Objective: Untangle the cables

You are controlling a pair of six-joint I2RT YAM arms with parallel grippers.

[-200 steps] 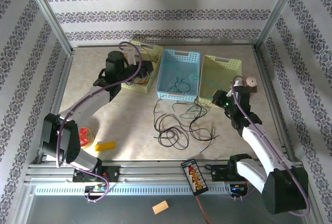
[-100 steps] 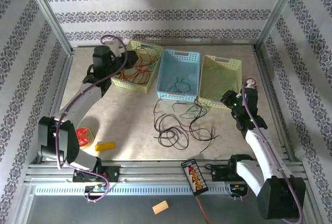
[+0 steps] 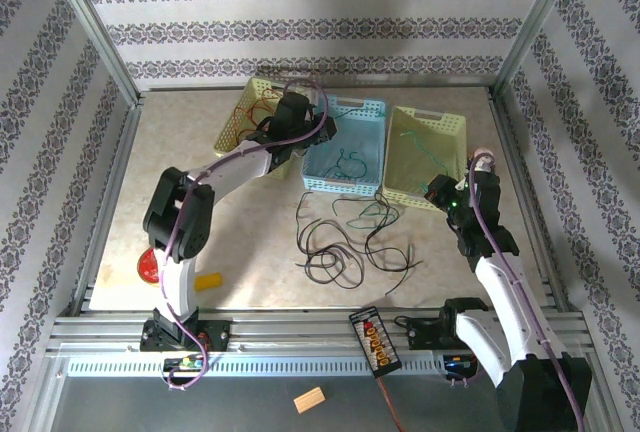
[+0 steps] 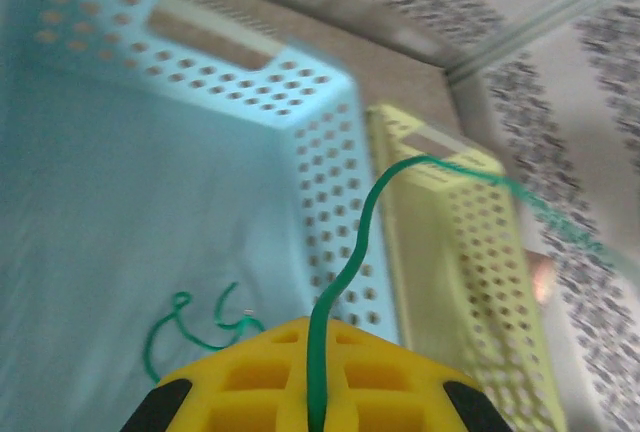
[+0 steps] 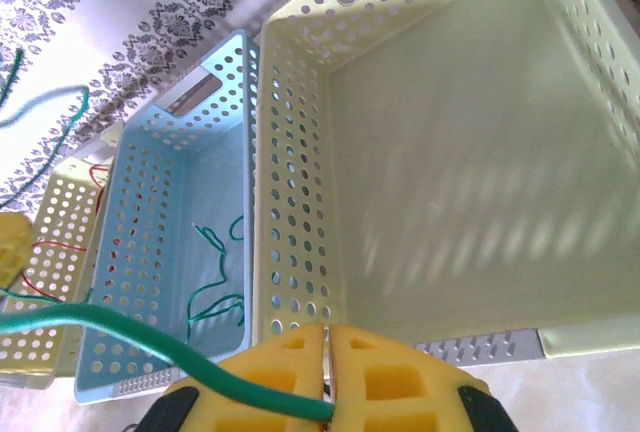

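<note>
The left arm (image 3: 225, 162) has swung from 10 o'clock toward 12. The left end effector (image 3: 318, 138), clamped on a green cable (image 4: 345, 252), was over the yellow basket (image 3: 238, 117) and is now at the blue basket's (image 3: 345, 103) 9 o'clock rim. Its shoulder has turned too, partly covering the red disc (image 3: 148, 267) at 8 o'clock on the table (image 3: 160, 152). The right end effector (image 3: 436, 190) has shifted slightly toward 3 o'clock.

Matt perforated plastic blue basket (image 5: 150, 252), smooth green cable (image 4: 316, 362).
</note>
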